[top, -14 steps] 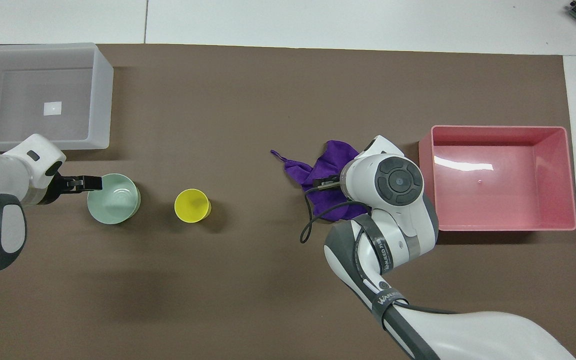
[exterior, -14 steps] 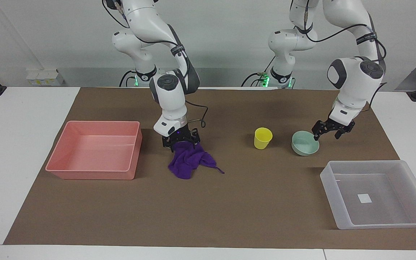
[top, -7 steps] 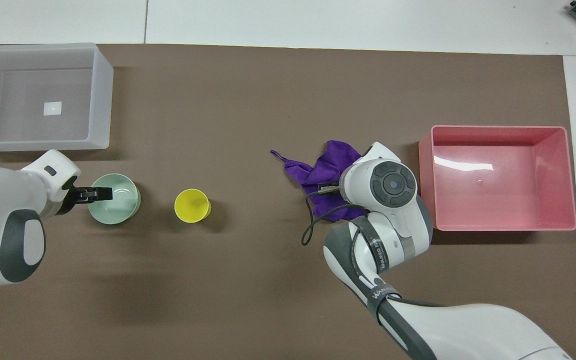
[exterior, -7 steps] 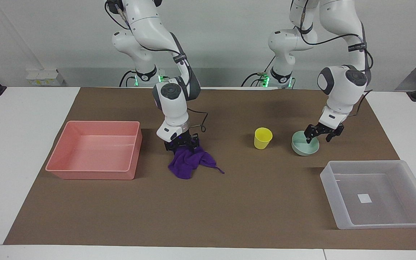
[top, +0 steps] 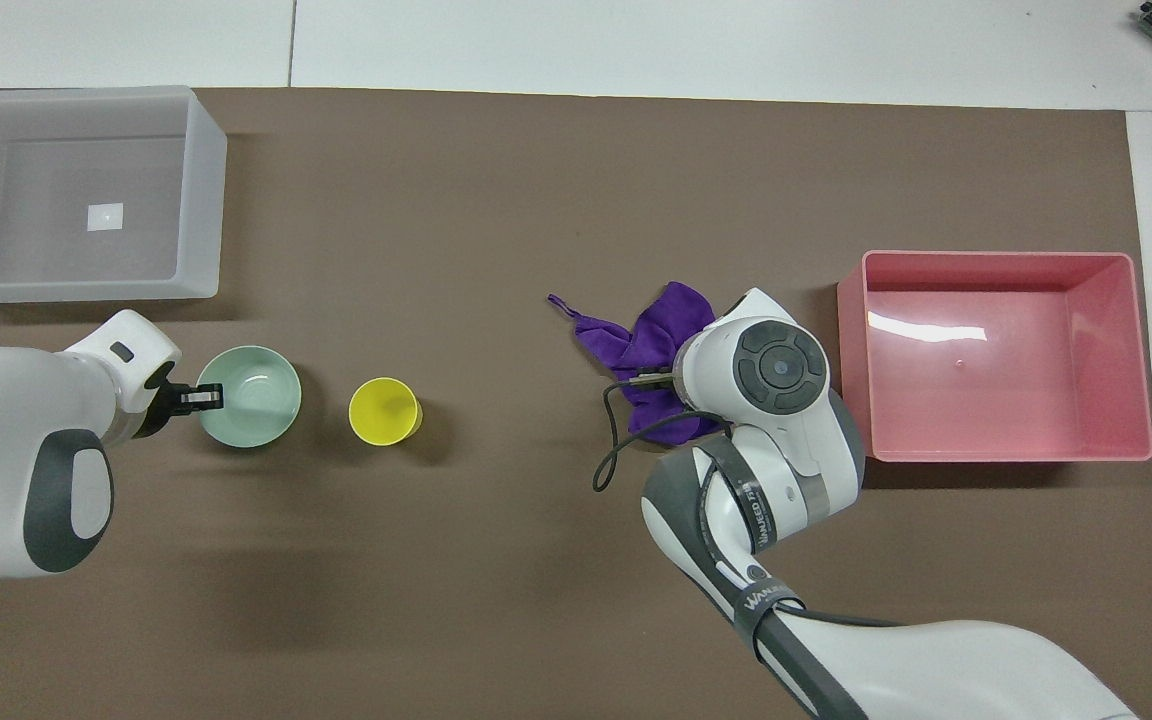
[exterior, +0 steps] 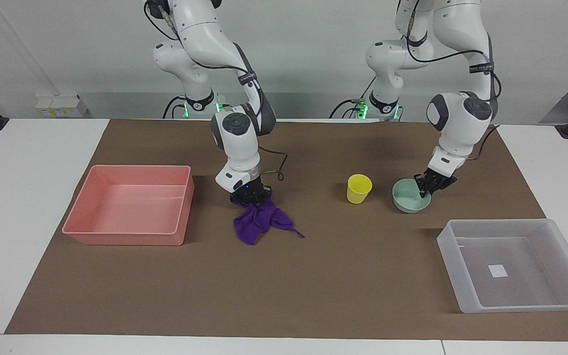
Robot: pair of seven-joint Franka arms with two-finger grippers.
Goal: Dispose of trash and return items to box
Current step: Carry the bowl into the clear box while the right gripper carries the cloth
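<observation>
The purple rag [exterior: 259,223] [top: 648,343] lies bunched on the brown mat beside the pink tray. My right gripper [exterior: 250,198] is down on the rag's end nearer the robots and shut on it; in the overhead view its wrist hides the fingers. The mint-green bowl [exterior: 407,202] [top: 254,412] sits on the mat, with my left gripper [exterior: 425,190] [top: 204,398] shut on its rim at the side toward the left arm's end. The yellow cup [exterior: 359,189] [top: 385,411] stands upright beside the bowl. The clear box [exterior: 498,223] [top: 201,180] holds only its white sticker.
A pink tray [exterior: 126,237] [top: 851,372] with nothing in it sits toward the right arm's end of the table. The brown mat [exterior: 284,286] covers the work area, with white table around it. A black cable loops from the right wrist onto the mat.
Both grippers lowered and shut: the right one on the rag, bunching it, the left one on the bowl's rim. The bowl slid slightly toward the cup.
</observation>
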